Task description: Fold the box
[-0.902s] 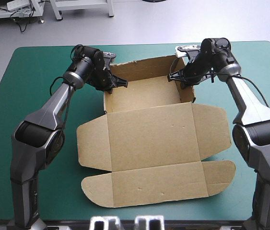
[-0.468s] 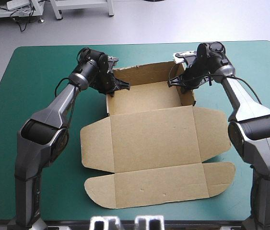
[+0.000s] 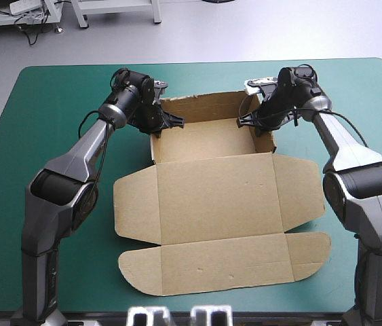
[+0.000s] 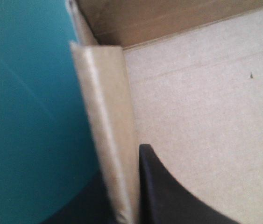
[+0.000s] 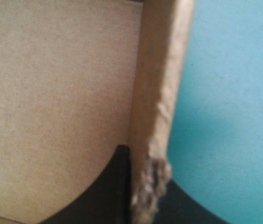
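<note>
box (image 3: 207,139) at mid surface (image 3: 41,102), tray far, lid (image 3: 218,197) flat near. left claw (image 3: 169,122) and right claw (image 3: 246,121) each pinch a raised side wall, nearly closed. step: seating the walls; next, release.

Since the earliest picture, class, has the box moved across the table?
No: the box has stayed in about the same place on the table.

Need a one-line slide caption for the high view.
The left gripper and right gripper each clamp a side wall of the brown box, its lid lying flat on the teal-green table.
</note>
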